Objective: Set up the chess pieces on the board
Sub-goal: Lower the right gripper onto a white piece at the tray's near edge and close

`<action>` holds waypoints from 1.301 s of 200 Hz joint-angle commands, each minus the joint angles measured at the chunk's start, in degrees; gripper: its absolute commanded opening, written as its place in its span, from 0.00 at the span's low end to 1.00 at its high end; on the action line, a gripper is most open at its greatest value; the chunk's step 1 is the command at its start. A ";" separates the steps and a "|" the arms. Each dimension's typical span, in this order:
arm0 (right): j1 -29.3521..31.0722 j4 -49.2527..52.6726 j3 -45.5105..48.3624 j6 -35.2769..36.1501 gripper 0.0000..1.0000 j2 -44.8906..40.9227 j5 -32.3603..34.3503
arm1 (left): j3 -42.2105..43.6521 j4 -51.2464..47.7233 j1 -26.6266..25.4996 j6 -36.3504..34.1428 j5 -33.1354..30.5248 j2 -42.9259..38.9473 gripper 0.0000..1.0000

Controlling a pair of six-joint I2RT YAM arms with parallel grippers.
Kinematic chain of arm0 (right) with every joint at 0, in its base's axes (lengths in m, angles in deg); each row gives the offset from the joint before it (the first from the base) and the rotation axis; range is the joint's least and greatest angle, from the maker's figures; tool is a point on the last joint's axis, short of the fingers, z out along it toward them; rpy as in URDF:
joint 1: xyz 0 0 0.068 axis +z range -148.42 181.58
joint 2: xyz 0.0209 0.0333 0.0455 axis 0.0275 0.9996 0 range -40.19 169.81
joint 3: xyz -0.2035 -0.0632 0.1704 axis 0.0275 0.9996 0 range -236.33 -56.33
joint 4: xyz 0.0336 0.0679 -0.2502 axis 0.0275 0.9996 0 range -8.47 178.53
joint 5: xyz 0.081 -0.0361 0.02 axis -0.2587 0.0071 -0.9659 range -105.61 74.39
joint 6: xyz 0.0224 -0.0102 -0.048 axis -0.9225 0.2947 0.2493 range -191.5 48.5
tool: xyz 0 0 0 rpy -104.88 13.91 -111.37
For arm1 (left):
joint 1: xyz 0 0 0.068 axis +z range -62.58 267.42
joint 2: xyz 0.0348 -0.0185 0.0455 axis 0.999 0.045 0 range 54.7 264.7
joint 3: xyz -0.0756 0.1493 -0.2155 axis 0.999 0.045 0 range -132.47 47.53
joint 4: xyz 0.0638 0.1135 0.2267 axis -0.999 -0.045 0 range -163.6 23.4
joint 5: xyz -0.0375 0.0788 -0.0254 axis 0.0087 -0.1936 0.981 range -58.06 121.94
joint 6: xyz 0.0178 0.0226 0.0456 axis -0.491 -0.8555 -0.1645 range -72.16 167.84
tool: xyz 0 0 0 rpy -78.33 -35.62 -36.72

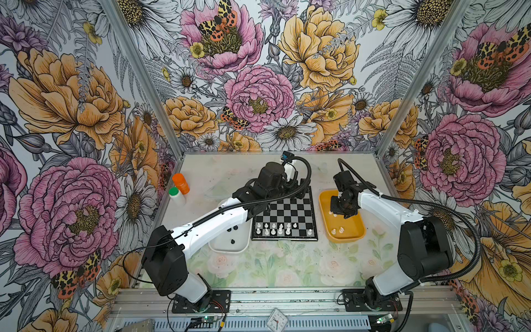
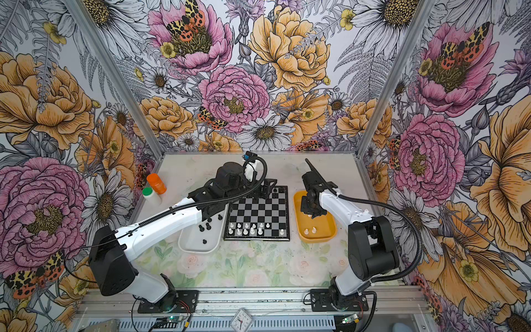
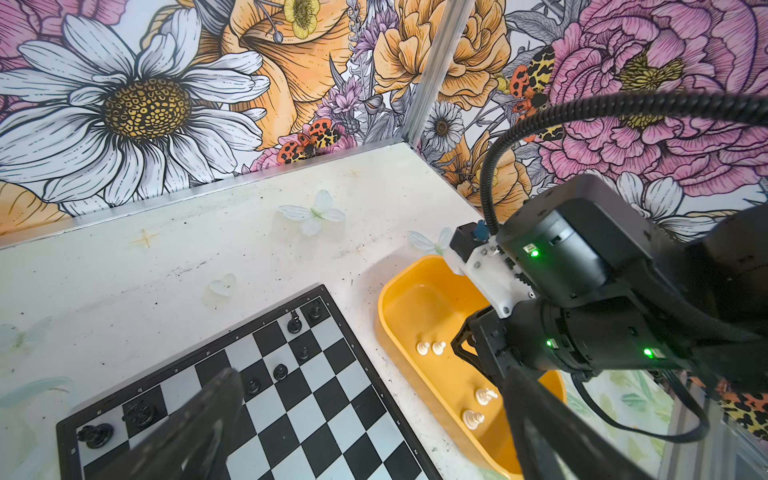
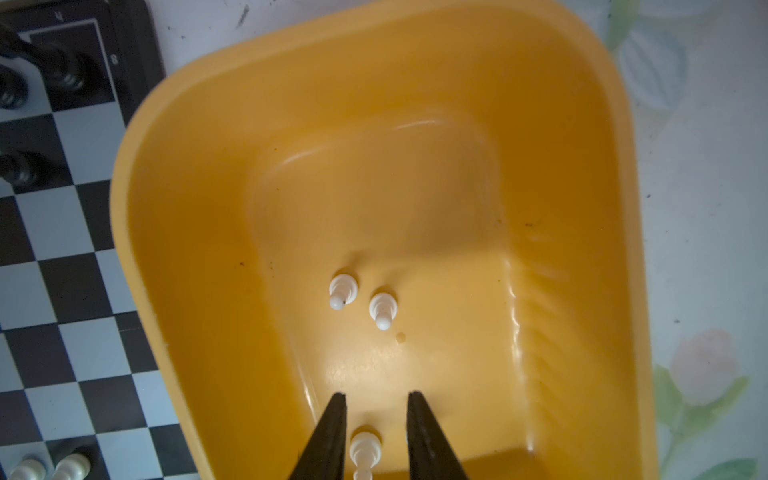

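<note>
A small white plastic pawn [image 4: 365, 451] sits on the floor of the yellow rectangular plastic tray [image 4: 166, 208], just right of the square black-and-silver chequered board [image 1: 287, 212]. Your right gripper [image 4: 377, 394] hovers above the tray, jaws slightly apart, gripping nothing. Two more white pawns [image 4: 343, 291] stand near. White chessmen [image 1: 275, 228] stand on the board's near rows, black chessmen [image 3: 280, 371] on its far rows. Your left gripper [image 3: 372, 374] hangs spread wide and empty above those far rows. More black pieces [image 2: 205, 227] lie in the white rectangular tray [image 2: 191, 243] left of the board.
</note>
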 commanded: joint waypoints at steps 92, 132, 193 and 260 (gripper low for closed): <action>-2.57 -4.27 0.58 1.65 0.25 5.57 -2.57 | 1.24 0.07 2.04 0.78 -0.30 -2.08 0.99; -2.57 -3.59 4.41 -0.20 0.29 -0.05 -4.17 | 1.75 -0.48 2.74 0.73 -0.61 -3.00 0.99; -2.62 -0.29 8.72 -1.00 0.32 -7.75 -3.43 | 1.61 0.04 3.33 0.78 0.52 -2.39 0.99; -2.53 -0.05 11.89 -0.91 0.29 -8.76 -3.75 | 1.92 0.40 3.37 1.10 0.90 -2.44 0.99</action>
